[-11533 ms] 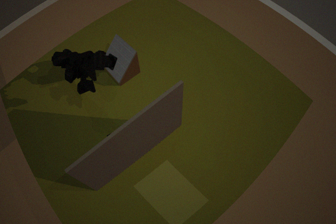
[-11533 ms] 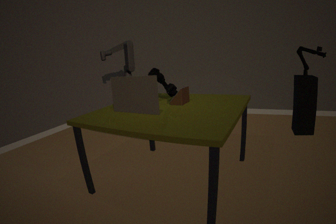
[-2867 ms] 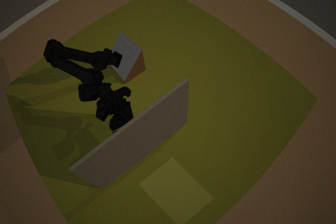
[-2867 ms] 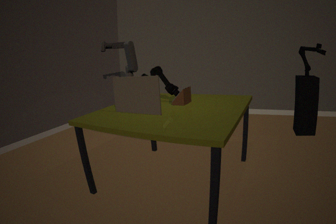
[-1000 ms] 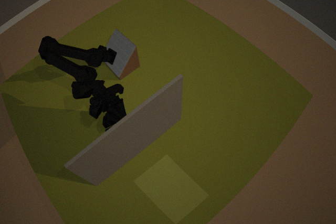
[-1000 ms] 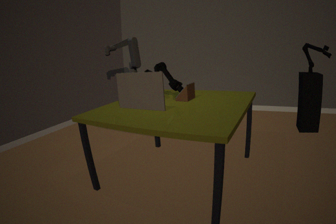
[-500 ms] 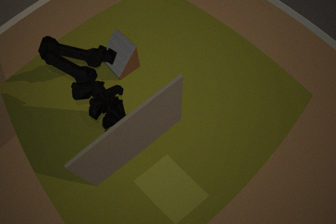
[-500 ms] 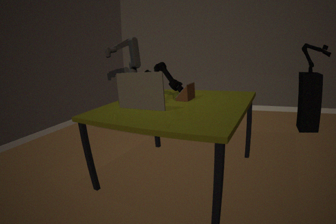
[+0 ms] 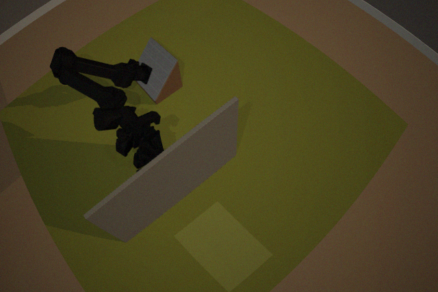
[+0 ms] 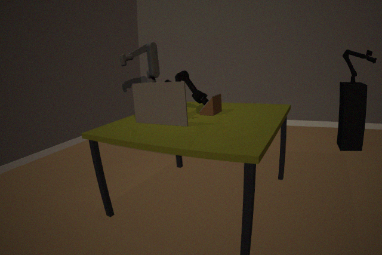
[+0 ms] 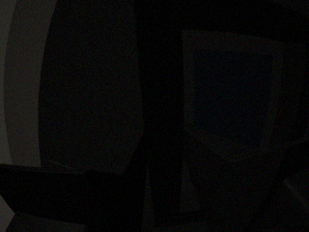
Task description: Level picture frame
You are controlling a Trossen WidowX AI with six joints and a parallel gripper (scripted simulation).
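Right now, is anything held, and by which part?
Yes, apparently the picture frame. Which part is gripped can't be told: the wrist view is too dark, and the wall panel hides the hold elsewhere.
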